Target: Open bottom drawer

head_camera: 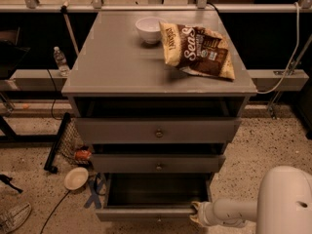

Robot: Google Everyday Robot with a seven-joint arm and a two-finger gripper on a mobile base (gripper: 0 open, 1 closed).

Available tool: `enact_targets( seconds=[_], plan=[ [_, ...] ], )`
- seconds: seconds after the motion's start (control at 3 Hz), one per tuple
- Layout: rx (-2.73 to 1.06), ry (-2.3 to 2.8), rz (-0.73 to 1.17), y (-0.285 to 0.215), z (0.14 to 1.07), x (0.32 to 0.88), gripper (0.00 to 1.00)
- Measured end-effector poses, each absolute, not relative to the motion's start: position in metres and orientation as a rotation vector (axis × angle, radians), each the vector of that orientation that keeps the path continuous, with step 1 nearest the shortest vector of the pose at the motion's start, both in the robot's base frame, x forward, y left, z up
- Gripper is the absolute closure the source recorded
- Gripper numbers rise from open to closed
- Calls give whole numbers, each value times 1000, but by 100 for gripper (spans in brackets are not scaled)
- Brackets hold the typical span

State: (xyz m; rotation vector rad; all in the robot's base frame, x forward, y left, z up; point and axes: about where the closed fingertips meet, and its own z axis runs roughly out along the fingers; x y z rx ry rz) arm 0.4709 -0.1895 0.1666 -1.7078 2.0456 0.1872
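the bottom drawer point(141, 212), a flat grey wooden front with matte paint, stands pulled out of the grey square cabinet point(122, 62), its dark hollow showing. the cream, rounded gripper point(196, 213) is at the front's right end, touching it; whether it grips, i cannot tell. up and left of the gripper sit the middle drawer front point(126, 163) and top drawer front point(117, 129), higher still a glossy crinkled snack bag point(197, 50) and a white bowl point(148, 29).
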Motion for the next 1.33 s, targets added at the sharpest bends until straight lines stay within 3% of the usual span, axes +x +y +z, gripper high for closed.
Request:
enact_targets(
  seconds=[1.33],
  plan=[
    [-1668,2077,215,-195,167,423,100]
  ],
)
